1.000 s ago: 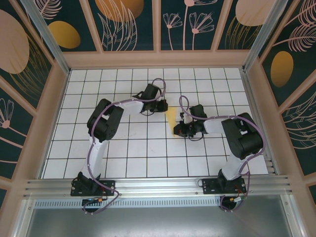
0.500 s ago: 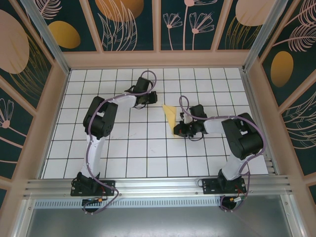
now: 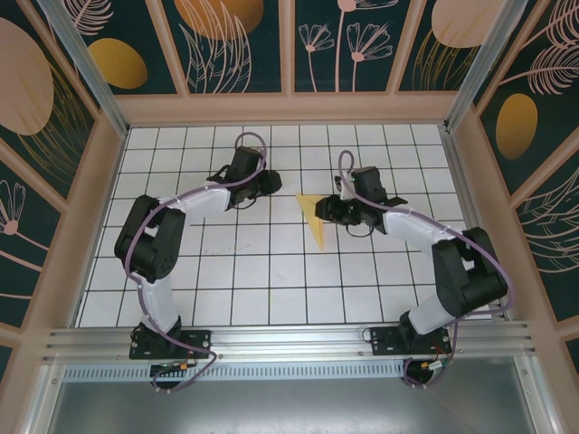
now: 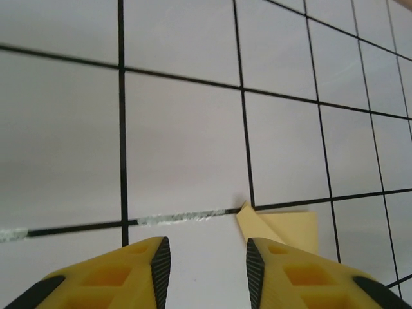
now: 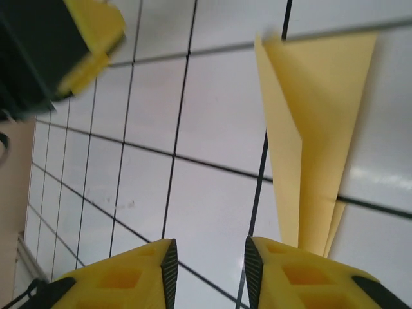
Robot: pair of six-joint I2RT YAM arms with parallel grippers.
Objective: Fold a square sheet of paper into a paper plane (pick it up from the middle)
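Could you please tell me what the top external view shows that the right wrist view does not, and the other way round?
Top external adds: both arms whole, with the left end effector and right end effector on either side of the paper plane, and the patterned walls. Right wrist adds: the plane's layered folds close up, with its narrow end passing behind that camera's own finger. Shared: the yellow plane lying on the white grid table, held by neither end effector.
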